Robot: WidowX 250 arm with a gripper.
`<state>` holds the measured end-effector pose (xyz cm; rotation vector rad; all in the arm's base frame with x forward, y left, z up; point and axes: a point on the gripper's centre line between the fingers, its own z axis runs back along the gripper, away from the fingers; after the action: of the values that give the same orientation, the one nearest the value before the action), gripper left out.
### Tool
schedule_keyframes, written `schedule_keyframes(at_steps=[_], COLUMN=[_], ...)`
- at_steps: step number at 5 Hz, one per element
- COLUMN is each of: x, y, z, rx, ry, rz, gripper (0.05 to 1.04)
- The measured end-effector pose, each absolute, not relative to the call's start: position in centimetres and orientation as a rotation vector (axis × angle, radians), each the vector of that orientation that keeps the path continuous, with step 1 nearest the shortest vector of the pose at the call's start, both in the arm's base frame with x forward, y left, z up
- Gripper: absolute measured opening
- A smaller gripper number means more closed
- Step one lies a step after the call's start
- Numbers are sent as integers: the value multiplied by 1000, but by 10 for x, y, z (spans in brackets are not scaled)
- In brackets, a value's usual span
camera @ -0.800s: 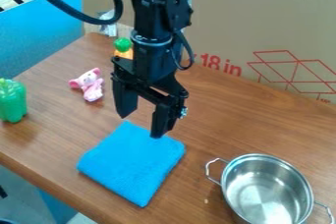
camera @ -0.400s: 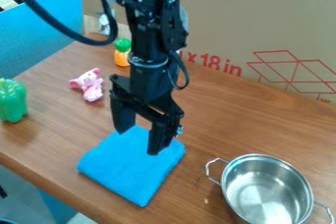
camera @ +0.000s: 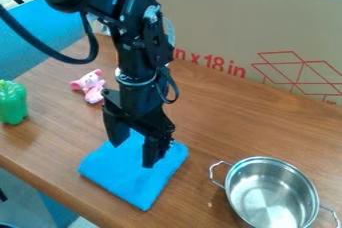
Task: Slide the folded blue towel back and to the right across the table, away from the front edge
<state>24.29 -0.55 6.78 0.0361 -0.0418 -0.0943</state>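
Hanging over the blue cloth (camera: 127, 179) near the bench's (camera: 40, 144) front edge, the gripper (camera: 133, 155), fingers apart, has nothing grasped yet.

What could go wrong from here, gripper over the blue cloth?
- Missed or partial grasp: the cloth lies flat and folded under the open gripper, so closing too high might catch only the top layer, or nothing.
- Table contact: going too low could press the fingertips into the table.
- Snag: swinging low toward the pot might hook its near handle.
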Motion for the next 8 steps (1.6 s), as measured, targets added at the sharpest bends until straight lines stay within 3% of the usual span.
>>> schedule_keyframes(at_steps=[2, 3, 5, 8], x=[257, 264, 272, 352], y=[5, 9, 16, -14], z=[37, 24, 12, 11], rx=[-13, -42, -32, -75], ry=[-72, -49, 14, -33], rz=[-49, -38, -24, -84], gripper=[1001, 1001, 1001, 1001])
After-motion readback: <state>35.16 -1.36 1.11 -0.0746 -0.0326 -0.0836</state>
